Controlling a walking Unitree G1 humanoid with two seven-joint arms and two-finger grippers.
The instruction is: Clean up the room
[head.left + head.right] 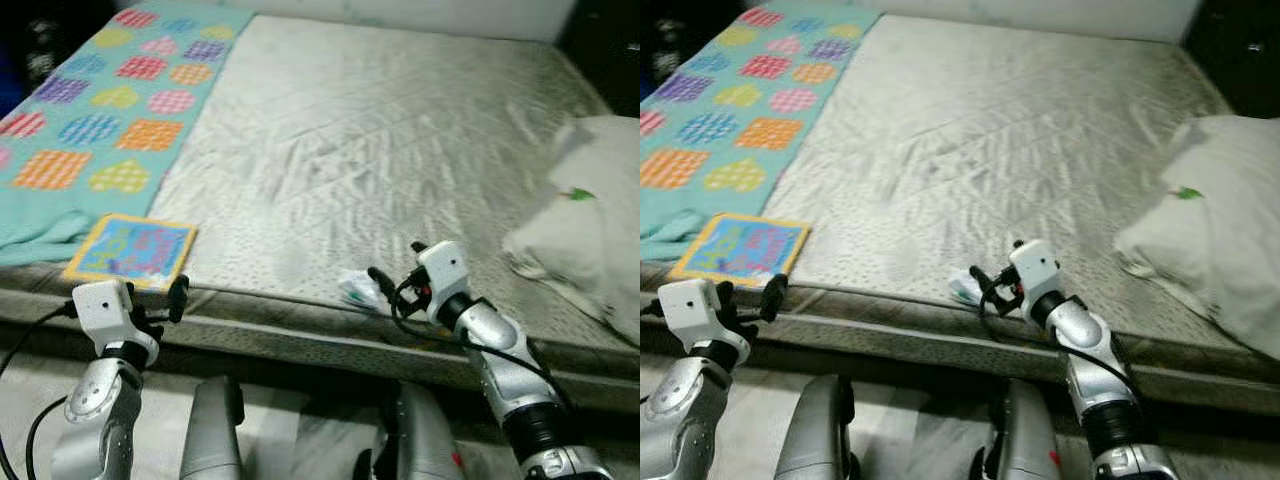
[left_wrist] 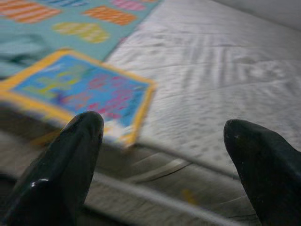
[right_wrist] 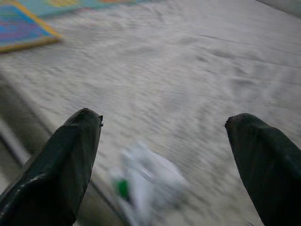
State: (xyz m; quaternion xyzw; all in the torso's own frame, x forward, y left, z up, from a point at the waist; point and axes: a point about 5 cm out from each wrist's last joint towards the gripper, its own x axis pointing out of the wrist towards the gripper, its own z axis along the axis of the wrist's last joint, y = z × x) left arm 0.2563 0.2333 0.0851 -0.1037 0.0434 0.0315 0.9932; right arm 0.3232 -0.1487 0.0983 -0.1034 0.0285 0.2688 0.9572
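Wrapper (image 1: 357, 289), book (image 1: 131, 250), pillow (image 1: 590, 220): one each

one book (image 1: 130, 251), one wrapper (image 1: 356, 288), one blanket (image 1: 100, 110), one pillow (image 1: 585, 215)

The mattress (image 1: 380, 150) has matt, quilted grey cloth. At its ten o'clock lies a soft woven blanket (image 1: 110, 110). The book (image 1: 132, 250) looks smooth card. The wrapper (image 1: 965, 290) seems crinkled plastic; gripper fingers (image 3: 61, 174) are glossy black.
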